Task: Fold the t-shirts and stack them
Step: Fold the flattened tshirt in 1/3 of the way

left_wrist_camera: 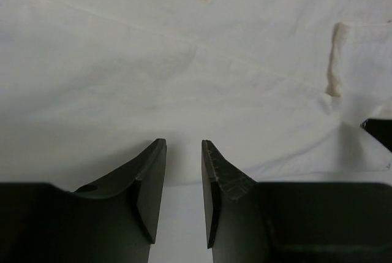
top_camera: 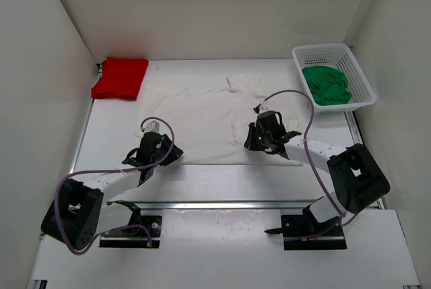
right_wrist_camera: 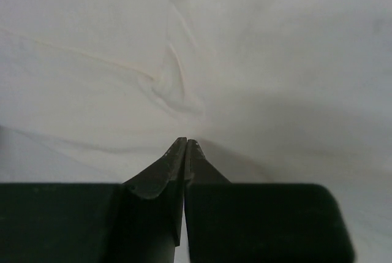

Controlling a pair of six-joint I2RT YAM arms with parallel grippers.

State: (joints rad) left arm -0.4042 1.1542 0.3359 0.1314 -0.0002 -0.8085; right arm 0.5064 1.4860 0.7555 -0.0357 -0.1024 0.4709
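Left hand spread at near edge of white t-shirt, right hand pressed together on it

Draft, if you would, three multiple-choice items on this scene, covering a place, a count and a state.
1. Where is the green t-shirt? A in the white basket; B draped over an arm; C spread flat in the middle.
2. How many t-shirts are in view? A two; B three; C five.
3. How does the right gripper stand? A wide open; B shut; C out of view.

Key: 1 A, the green cloth lies inside the basket at far right. 2 B, there are the red t-shirt, the white t-shirt and the green one. 3 B, its fingertips meet in the right wrist view.
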